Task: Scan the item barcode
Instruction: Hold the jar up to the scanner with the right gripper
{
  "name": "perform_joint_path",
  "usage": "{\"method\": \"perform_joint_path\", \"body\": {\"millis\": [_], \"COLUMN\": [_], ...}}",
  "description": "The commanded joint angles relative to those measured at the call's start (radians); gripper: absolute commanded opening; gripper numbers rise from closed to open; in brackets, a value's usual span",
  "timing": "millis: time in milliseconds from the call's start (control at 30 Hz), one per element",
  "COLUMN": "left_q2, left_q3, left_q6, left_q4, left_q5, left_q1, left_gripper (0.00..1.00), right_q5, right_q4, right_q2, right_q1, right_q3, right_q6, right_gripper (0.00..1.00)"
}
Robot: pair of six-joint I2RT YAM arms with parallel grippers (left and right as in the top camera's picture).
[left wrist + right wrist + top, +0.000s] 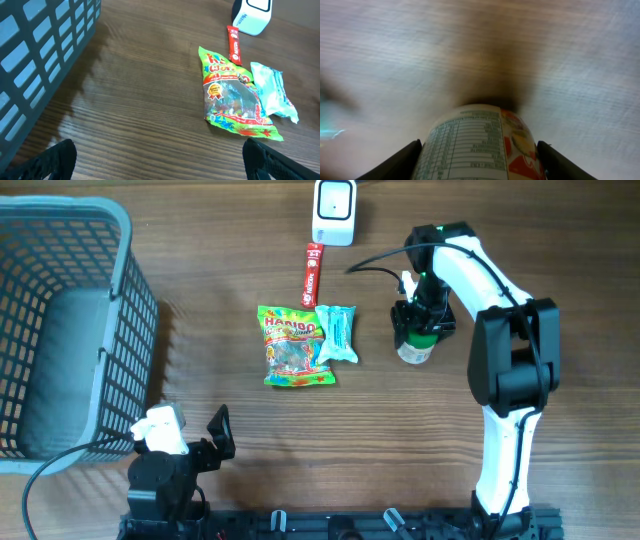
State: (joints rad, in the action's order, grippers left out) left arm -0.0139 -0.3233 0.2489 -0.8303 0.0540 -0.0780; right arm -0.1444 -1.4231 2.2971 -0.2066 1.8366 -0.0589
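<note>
Basket (130, 290), far left of the table (220, 270): rigid grey-blue plastic, open lattice walls, thick rounded rim, with a plain grey floor showing through the mesh. Item for scanning: a small bottle (415, 352), held in the right gripper right of centre, well apart from the basket. It is cylindrical with a rounded shoulder; its white label carries fine printed text on one side and a red and yellow picture on the other. Right gripper (477, 147): directly over the bottle, dark fingers (395, 165) standing one on each flank and closed against its sides, as the right wrist view shows; that view is blurred. Scanner (333, 210): white, smooth, boxy with rounded corners, at the far edge of the table, well apart from the bottle. Just below it lies a slim red stick pack (312, 275), glossy and flat. At centre is a crinkled green foil sweet bag (295, 345) with a clear window, and a pale blue wrapped packet (338, 332) touches and overlaps its right edge. Left gripper (159, 145): near the table's front edge beside the basket, fingers spread wide apart, nothing between them. The table surface is dark wood grain, matt.
</note>
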Motion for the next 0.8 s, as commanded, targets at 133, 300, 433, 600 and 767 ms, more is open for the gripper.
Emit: {"method": "perform_joint_path", "body": {"millis": [133,300,433,600,767], "left_q2": [0.007,0.007,0.007,0.007,0.007], "left_q3": [0.005,0.005,0.005,0.005,0.005], "left_q6": [-0.005,-0.005,-0.005,-0.005,-0.005], "left_q4": [0.002,0.002,0.002,0.002,0.002], "left_q5": [-0.001,-0.001,-0.001,-0.001,-0.001], "left_q1": [0.003,0.003,0.003,0.003,0.003], "left_gripper": [1.00,1.00,1.00,1.00,1.00], "right_q5": [-0.320,-0.138,0.129,0.272,0.272], "right_q4": [0.054,0.544,1.020,1.569,1.835], "right_q2": [-0.006,0.004,0.005,0.050,0.187], "right_q1": [-0.031,-0.132,-0.211,-0.211,-0.211], "right_q3": [0.501,0.416,0.259,0.023,0.018], "right_q6": [-0.023,-0.056,-0.109,-0.098,-0.099], "right_gripper": [0.54,0.55,0.55,0.60,0.60]}}
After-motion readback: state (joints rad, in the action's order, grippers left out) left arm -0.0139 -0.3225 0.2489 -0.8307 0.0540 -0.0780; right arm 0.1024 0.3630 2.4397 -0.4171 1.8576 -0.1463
